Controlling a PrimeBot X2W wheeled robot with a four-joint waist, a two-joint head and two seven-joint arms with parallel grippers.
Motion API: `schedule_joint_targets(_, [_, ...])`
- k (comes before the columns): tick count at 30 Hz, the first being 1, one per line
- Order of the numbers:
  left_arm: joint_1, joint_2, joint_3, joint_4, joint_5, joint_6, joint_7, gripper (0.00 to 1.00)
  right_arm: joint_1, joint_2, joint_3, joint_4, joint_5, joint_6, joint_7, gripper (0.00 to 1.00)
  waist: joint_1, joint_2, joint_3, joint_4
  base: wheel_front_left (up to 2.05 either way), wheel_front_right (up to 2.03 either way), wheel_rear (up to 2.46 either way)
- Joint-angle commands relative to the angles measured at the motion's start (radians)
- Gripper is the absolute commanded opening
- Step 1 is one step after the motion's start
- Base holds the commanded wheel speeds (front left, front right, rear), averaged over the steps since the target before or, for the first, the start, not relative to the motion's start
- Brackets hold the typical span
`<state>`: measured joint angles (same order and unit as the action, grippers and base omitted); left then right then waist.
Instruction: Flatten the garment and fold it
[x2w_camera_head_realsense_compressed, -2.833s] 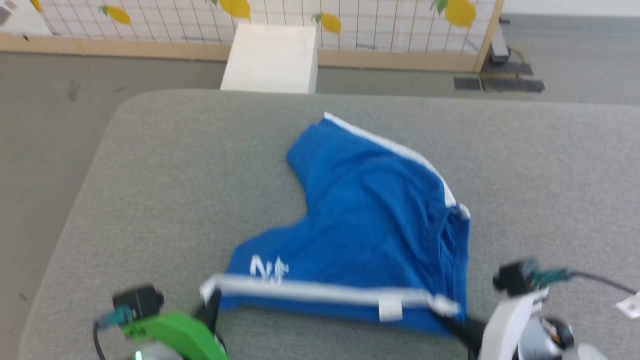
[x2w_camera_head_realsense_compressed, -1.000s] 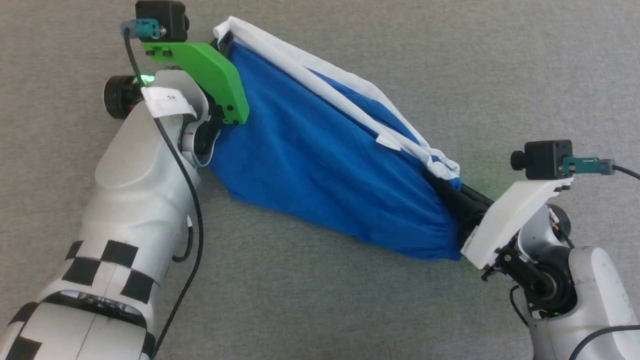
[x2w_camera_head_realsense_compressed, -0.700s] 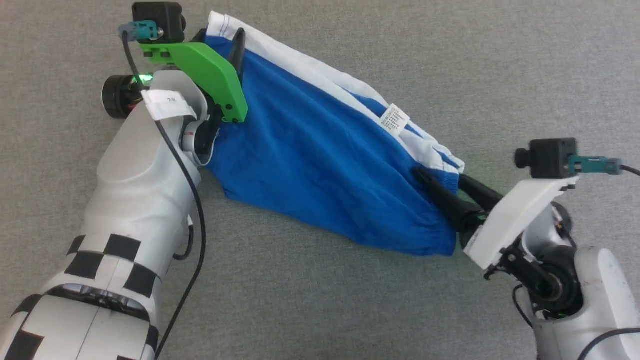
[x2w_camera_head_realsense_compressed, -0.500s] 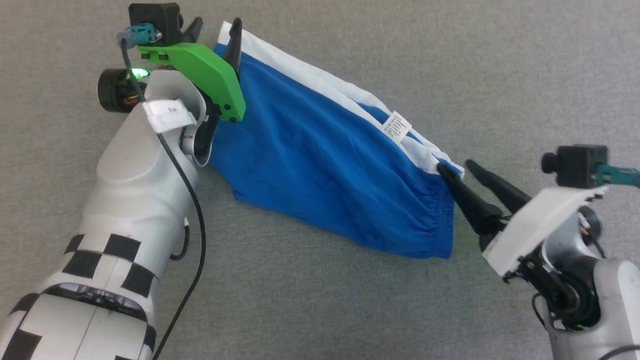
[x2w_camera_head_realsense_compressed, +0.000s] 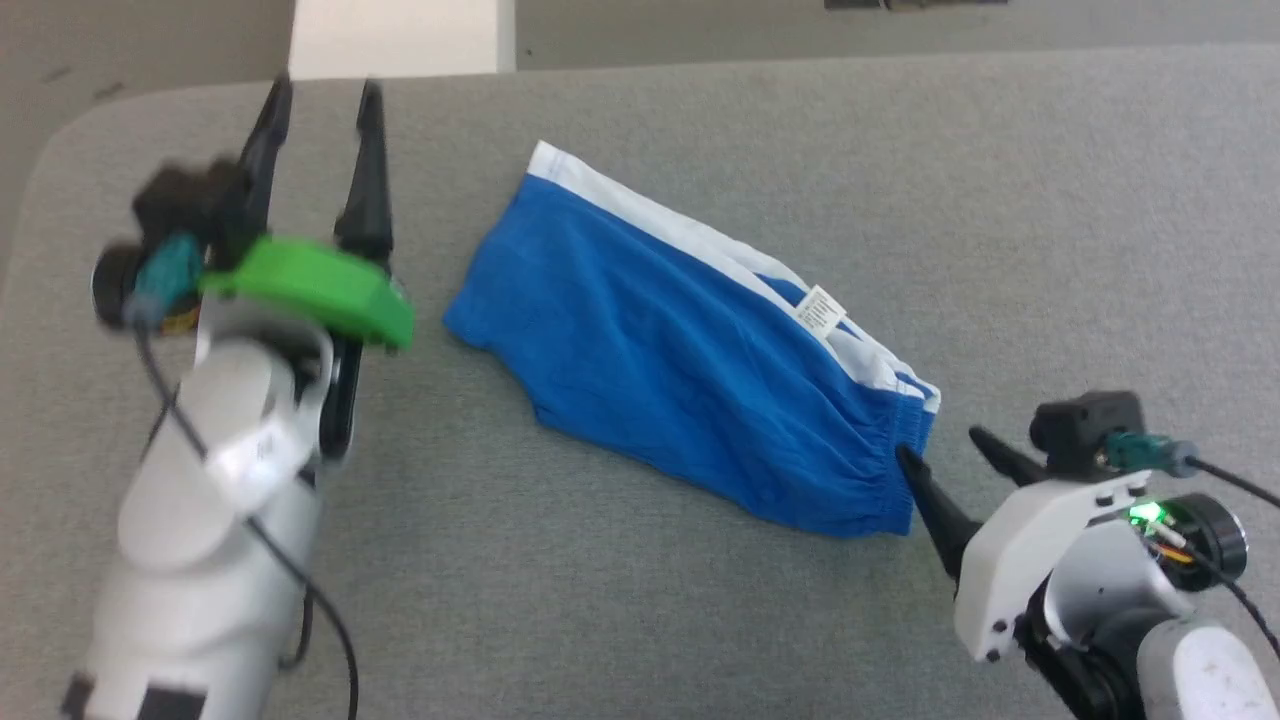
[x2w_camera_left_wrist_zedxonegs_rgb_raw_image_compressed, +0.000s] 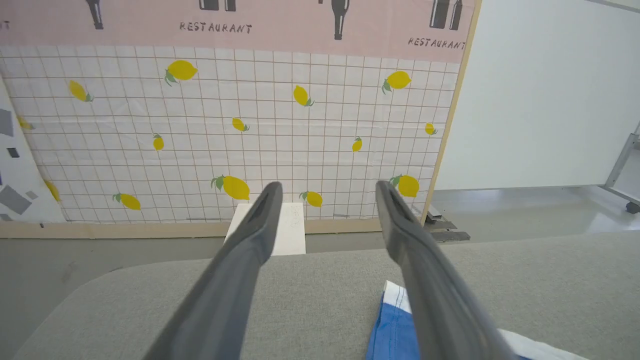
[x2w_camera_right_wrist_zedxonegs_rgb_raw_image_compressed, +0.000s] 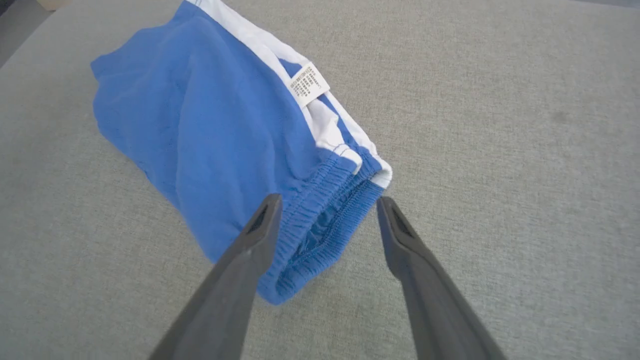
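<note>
The bright blue shorts (x2w_camera_head_realsense_compressed: 680, 350) lie folded in a slanted band on the grey table, white trim along the far edge and a small white tag (x2w_camera_head_realsense_compressed: 820, 310) on top. The right wrist view shows the shorts (x2w_camera_right_wrist_zedxonegs_rgb_raw_image_compressed: 210, 125) with the gathered blue hem nearest the fingers. My left gripper (x2w_camera_head_realsense_compressed: 322, 95) is open and raised, well to the left of the shorts, holding nothing. My right gripper (x2w_camera_head_realsense_compressed: 945, 445) is open just off the shorts' near right end, its left fingertip by the hem. In the left wrist view the open left gripper (x2w_camera_left_wrist_zedxonegs_rgb_raw_image_compressed: 327, 192) points at the far wall, a corner of the shorts (x2w_camera_left_wrist_zedxonegs_rgb_raw_image_compressed: 395, 330) below.
The grey padded table (x2w_camera_head_realsense_compressed: 640, 620) has a rounded far left corner. A white block (x2w_camera_head_realsense_compressed: 400, 38) stands on the floor beyond the far edge. A lemon-print tiled panel (x2w_camera_left_wrist_zedxonegs_rgb_raw_image_compressed: 225, 125) and a white wall (x2w_camera_left_wrist_zedxonegs_rgb_raw_image_compressed: 545, 90) stand behind.
Both grippers have opened and let go of the shorts, then drawn back, the left one up and to the left. The shorts now lie on the table. The head camera has tilted up.
</note>
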<state>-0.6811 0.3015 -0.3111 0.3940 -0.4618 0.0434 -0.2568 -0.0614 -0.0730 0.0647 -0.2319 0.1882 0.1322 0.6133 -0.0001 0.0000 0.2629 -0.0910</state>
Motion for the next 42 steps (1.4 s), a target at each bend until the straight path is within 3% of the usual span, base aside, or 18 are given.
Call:
schedule_joint_targets(1, [0.079,0.007,0.023,-0.060,0.010,0.023,-0.005,1.00,0.022,0.006,0.004,0.004,-0.026,-0.002,0.020,1.00,0.0001,0.0000,-0.055,0.045,0.00,0.00,0.00])
schedule_joint_targets(4, [0.279,0.019,0.083,-0.238,0.025,0.081,-0.005,1.00,0.052,0.019,-0.005,0.032,-0.049,-0.002,0.047,1.00,0.0001,0.0000,-0.072,0.060,0.00,0.00,0.00])
schedule_joint_targets(12, [0.555,0.006,0.154,-0.454,0.024,0.170,-0.005,1.00,0.049,0.022,-0.046,0.126,-0.039,-0.002,0.025,1.00,0.0001,0.0000,-0.066,0.091,0.00,0.00,0.00])
schedule_joint_targets(19, [0.626,-0.013,0.159,-0.507,0.014,0.177,-0.005,1.00,-0.003,0.023,-0.095,0.285,-0.032,-0.002,-0.033,1.00,0.0001,0.0000,-0.052,0.103,0.00,0.00,0.00])
schedule_joint_targets(27, [0.629,-0.024,0.134,-0.494,0.013,0.160,-0.005,1.00,-0.066,0.023,-0.052,0.448,-0.038,-0.002,-0.064,1.00,0.0001,0.0000,-0.042,0.104,0.00,0.00,0.00])
schedule_joint_targets(28, [0.628,-0.024,0.132,-0.492,0.013,0.159,-0.005,1.00,-0.070,0.023,-0.047,0.463,-0.037,-0.002,-0.056,0.65,0.0001,0.0000,-0.040,0.105,0.00,0.00,0.00])
schedule_joint_targets(29, [0.626,-0.024,0.129,-0.490,0.013,0.158,-0.005,1.00,-0.076,0.023,-0.040,0.473,-0.035,-0.002,-0.053,0.22,0.0001,0.0000,-0.038,0.106,0.00,0.00,0.00])
schedule_joint_targets(30, [0.625,-0.024,0.127,-0.488,0.014,0.157,-0.005,1.00,-0.081,0.023,-0.036,0.477,-0.033,-0.002,-0.053,0.00,0.0001,0.0000,-0.038,0.106,0.00,0.00,0.00])
schedule_joint_targets(36, [0.608,-0.022,0.113,-0.472,0.000,0.142,0.017,1.00,-0.103,0.023,-0.035,0.467,-0.024,-0.002,-0.061,0.00,0.0001,0.0000,-0.034,0.100,0.00,0.00,0.00])
schedule_joint_targets(42, [0.495,-0.030,0.074,-0.436,-0.052,0.086,0.114,1.00,-0.111,0.023,-0.043,0.426,-0.016,-0.002,-0.064,0.00,0.0001,0.0000,-0.018,0.093,0.00,0.00,0.00])
